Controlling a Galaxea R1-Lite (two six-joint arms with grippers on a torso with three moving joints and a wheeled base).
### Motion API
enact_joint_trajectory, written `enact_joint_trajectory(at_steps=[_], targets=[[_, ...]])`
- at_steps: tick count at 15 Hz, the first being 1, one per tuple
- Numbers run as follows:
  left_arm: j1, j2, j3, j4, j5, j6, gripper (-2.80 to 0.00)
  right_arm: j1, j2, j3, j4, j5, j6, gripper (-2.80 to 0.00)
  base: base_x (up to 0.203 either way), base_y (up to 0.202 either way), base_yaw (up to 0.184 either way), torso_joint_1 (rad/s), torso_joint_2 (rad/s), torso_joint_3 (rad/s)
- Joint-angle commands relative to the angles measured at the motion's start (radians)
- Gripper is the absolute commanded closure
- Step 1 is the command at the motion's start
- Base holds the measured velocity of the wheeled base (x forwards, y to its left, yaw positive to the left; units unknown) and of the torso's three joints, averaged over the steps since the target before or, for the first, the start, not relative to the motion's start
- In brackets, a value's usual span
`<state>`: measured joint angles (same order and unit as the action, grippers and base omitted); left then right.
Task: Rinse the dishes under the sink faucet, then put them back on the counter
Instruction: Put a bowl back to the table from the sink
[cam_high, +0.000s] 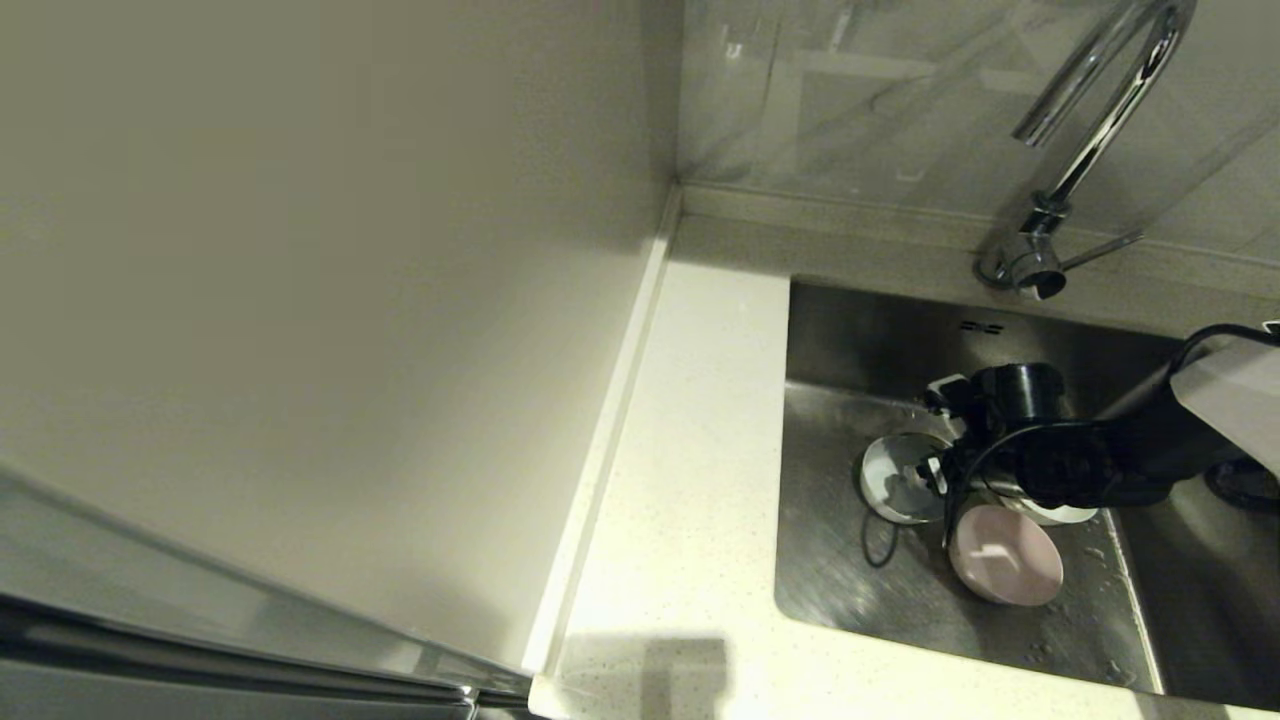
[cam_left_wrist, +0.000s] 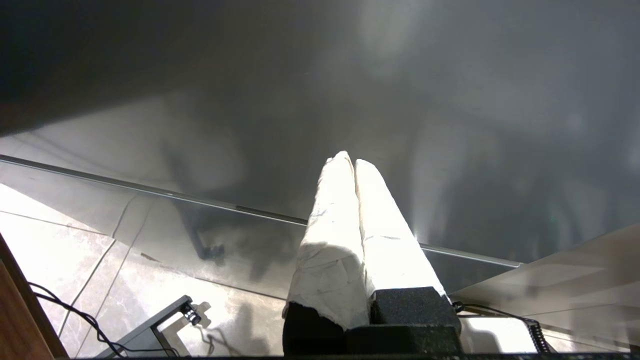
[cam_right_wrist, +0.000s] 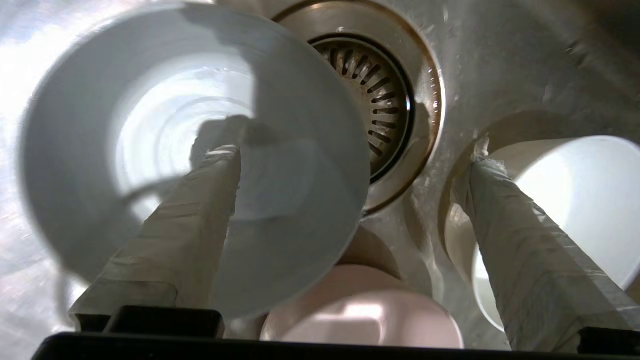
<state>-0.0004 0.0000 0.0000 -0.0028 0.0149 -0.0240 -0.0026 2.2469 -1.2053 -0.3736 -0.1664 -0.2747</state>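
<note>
Brushed steel sink (cam_high: 830, 560) (three round bowls (cam_right_wrist: 190, 150)).

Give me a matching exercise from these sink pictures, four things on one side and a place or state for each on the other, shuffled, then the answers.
Things:
1. pale blue-grey bowl
2. pale pink bowl
3. left gripper
4. faucet

Places or states:
A. on the counter's back edge behind the sink
B. shut, away from the sink
C. right gripper's finger over its inside
D. nearest the sink's front wall

Pairs: 1-C, 2-D, 3-B, 4-A
</note>
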Motion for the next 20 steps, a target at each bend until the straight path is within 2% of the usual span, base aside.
enact_joint_trajectory(at_steps=[1,2,10,14,18,20], targets=[[0.000,-0.003,0.000,0.000,0.000,-0.001,0.00,-0.009,0.036,-0.014,-0.002,-0.001,0.000,-2.80,0.000,0.000,0.000,0.000,0.00,0.000],[0.000,-0.003,0.000,0.000,0.000,0.000,0.00,-0.011,0.044,-0.016,-0.002,-0.001,0.000,0.00,0.000,0.000,0.000,0.000,0.00,0.000],[0.000,-0.004,0.000,0.000,0.001,-0.001,0.00,-0.030,0.065,-0.056,-0.002,0.001,0.000,0.00,0.000,0.000,0.000,0.000,0.00,0.000],[0.000,-0.003,0.000,0.000,0.000,-0.001,0.00,-0.066,0.054,-0.085,-0.002,0.002,-0.004,0.00,0.000,0.000,0.000,0.000,0.00,0.000],[0.000,-0.003,0.000,0.000,0.000,-0.001,0.00,-0.114,-0.041,-0.092,0.000,0.001,-0.004,0.00,0.000,0.000,0.000,0.000,0.00,0.000],[0.000,-0.003,0.000,0.000,0.002,-0.001,0.00,-0.151,-0.136,-0.047,0.003,0.005,-0.005,0.00,0.000,0.000,0.000,0.000,0.00,0.000]])
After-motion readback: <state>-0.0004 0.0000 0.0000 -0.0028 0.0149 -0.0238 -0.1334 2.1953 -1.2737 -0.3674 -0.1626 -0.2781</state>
